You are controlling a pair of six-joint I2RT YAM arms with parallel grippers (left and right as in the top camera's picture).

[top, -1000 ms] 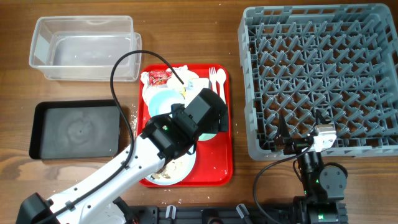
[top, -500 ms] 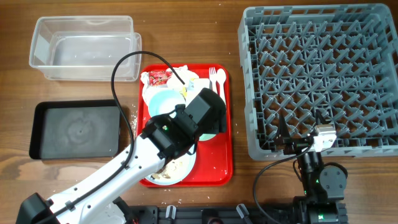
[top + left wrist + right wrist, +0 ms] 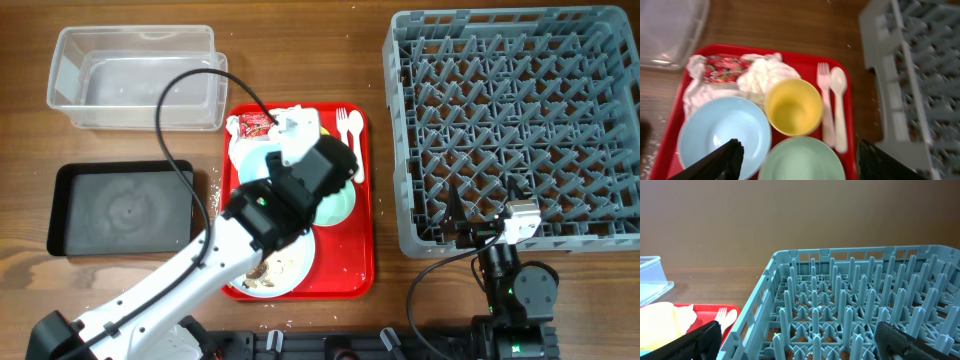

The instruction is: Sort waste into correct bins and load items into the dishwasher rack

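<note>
**Light plastic tableware waiting on the tray, both pairs of fingers empty**

The dishwasher rack is sitting at the right of the desk. It is looking rigid and staying put as the target. The right fingers are hanging spread wide and empty just past its near wall.

The clear tub and the black tray are lying at the left, both looking stiff and light.

Everything else is resting on the red serving tray:

- **Plate:** the large light blue plate is probably light, hard and slippery, so its rim is offering the best hold.
- **Bowls and cup:** the small light blue bowl, the mint green bowl and the yellow cup are sitting close together. The left fingers are hovering above them, partly closed and holding nothing. A pinch over a wall edge is likely suiting each one, and the upright cup is likely tipping easily.
- **Cutlery:** the fork and spoon are lying flat, side by side. They are thin and awkward, so a hold across the handle is looking best.
- **Paper waste:** the napkin is soft and crushable anywhere. The wrapper is lying on it, crinkly and nearly weightless.
- **Crumbs:** the crumbs are lying loose on the plate, so tipping is seeming likelier than pinching.

The wrapper is carrying red-and-white print that is too blurred to read. No other writing is showing.
</note>
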